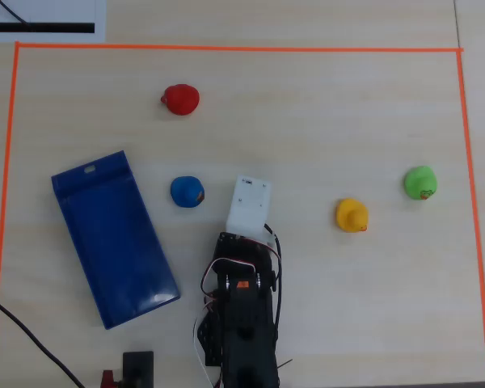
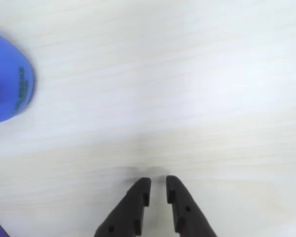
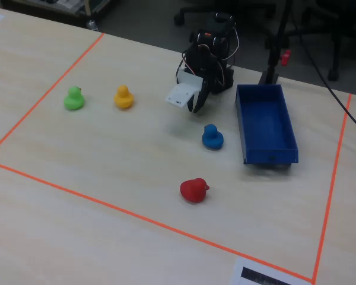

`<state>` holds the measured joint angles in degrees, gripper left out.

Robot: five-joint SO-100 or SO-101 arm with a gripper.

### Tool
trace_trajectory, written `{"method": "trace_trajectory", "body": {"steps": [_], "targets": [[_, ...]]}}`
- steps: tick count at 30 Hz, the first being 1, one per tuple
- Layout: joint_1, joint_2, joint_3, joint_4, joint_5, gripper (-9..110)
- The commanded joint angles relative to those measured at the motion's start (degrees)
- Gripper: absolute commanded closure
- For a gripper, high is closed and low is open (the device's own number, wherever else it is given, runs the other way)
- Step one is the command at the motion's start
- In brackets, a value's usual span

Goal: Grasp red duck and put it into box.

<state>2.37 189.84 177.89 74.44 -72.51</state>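
The red duck (image 1: 180,99) sits on the table at the far side from the arm in the overhead view, and near the front in the fixed view (image 3: 194,190). It is out of the wrist view. The blue box (image 1: 113,238) lies empty to the left of the arm in the overhead view, and to the right in the fixed view (image 3: 264,127). My gripper (image 2: 158,183) hovers low over bare table, its jaws nearly together with nothing between them. In the fixed view the gripper (image 3: 196,108) points down just in front of the arm's base.
A blue duck (image 1: 187,191) sits close to the gripper's left, at the wrist view's left edge (image 2: 7,79). A yellow duck (image 1: 352,216) and a green duck (image 1: 420,183) sit to the right. Orange tape (image 1: 226,48) borders the workspace.
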Motion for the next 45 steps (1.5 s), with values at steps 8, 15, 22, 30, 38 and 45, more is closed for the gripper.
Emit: {"method": "trace_trajectory", "body": {"steps": [8, 15, 22, 30, 38, 45], "targets": [[-0.18, -0.18, 0.35, 0.53, 0.7, 101], [-0.18, -0.18, 0.35, 0.53, 0.7, 101], [-0.88, -0.09, 0.35, 0.53, 0.62, 101], [-0.88, -0.09, 0.35, 0.53, 0.62, 101], [-1.05, -0.26, 0.35, -2.02, -0.09, 101], [3.69, -26.72, -14.24, -25.31, -2.46, 86]]}}
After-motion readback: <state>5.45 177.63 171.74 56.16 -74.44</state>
